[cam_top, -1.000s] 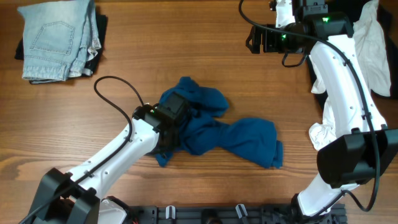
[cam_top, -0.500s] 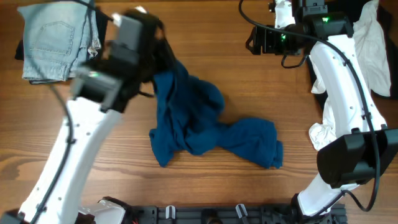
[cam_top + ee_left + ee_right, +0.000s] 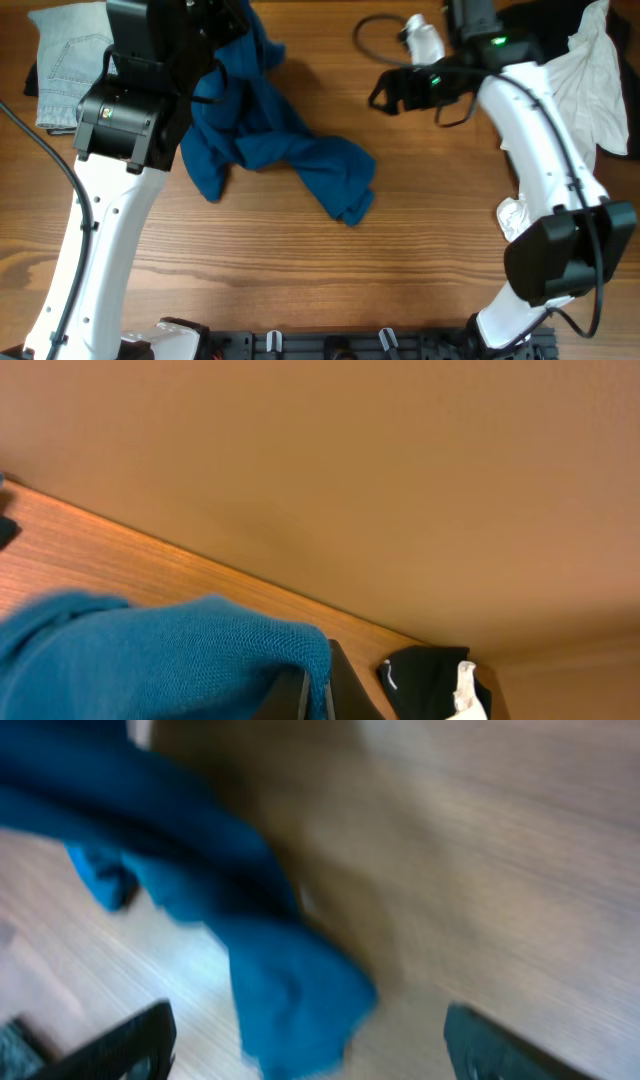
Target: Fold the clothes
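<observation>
A blue garment (image 3: pixel 270 140) hangs from my left gripper (image 3: pixel 240 20), which is raised at the table's far left and shut on its top edge. The cloth trails down and right to a crumpled end lying on the wood (image 3: pixel 345 185). In the left wrist view the blue knit fabric (image 3: pixel 150 660) is pinched between the fingers (image 3: pixel 318 695). My right gripper (image 3: pixel 385 92) is open and empty, above bare table right of the garment. The blurred right wrist view shows the blue cloth (image 3: pixel 270 980) between its spread fingers (image 3: pixel 305 1045), well below them.
Folded light-blue jeans (image 3: pixel 65 60) lie on a dark garment at the far left corner. A pile of white clothes (image 3: pixel 595 70) sits at the far right, with a white piece (image 3: pixel 520 215) lower down. A black garment (image 3: pixel 425 680) shows in the left wrist view.
My left gripper has lifted the blue garment up and toward the far left, dragging its trailing end left. My right arm has swung left and down toward the garment.
</observation>
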